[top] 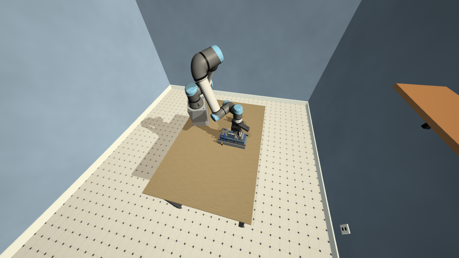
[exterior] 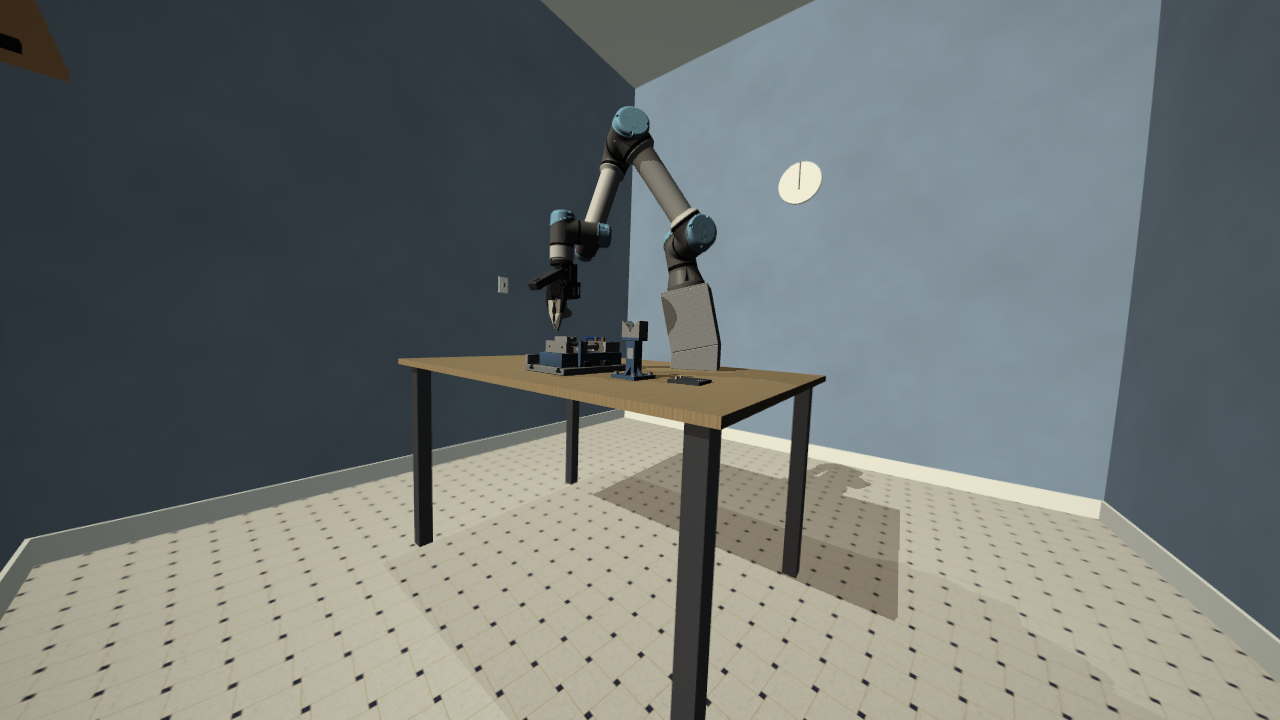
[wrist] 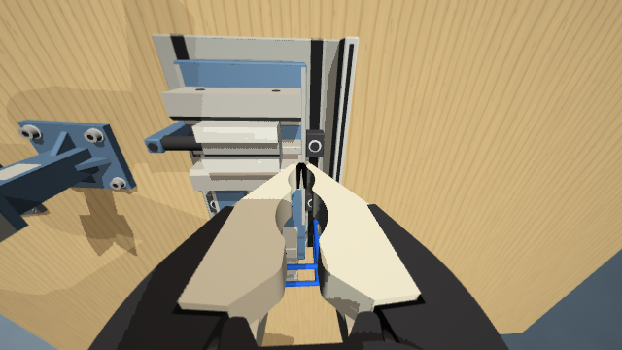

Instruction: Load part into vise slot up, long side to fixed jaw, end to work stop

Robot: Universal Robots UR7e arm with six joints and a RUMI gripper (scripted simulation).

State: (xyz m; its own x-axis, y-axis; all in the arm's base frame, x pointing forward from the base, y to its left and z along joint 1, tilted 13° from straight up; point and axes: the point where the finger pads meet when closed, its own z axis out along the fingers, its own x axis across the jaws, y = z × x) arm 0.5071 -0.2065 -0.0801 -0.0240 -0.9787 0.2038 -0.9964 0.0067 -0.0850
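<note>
The vise [top: 232,139] [exterior: 572,353] [wrist: 243,73] stands on the table with its jaws open. In the wrist view a light grey block, the part [wrist: 235,132], lies between the far jaw [wrist: 233,102] and the near jaw [wrist: 233,172]. Its left end is next to the dark work stop rod [wrist: 179,142]. I cannot tell whether they touch, or whether its slot faces up. My gripper [wrist: 301,164] [exterior: 556,322] [top: 237,130] is shut and empty. It hangs just above the vise's right end, near the black knob [wrist: 315,146].
The blue V-block stand [wrist: 63,156] [exterior: 632,347] stands left of the vise in the wrist view. The dark infeed plate [exterior: 689,380] lies beyond it with nothing on it. Blue air lines [wrist: 301,274] run below the fingers. The robot's base [top: 198,116] stands at the table's far corner.
</note>
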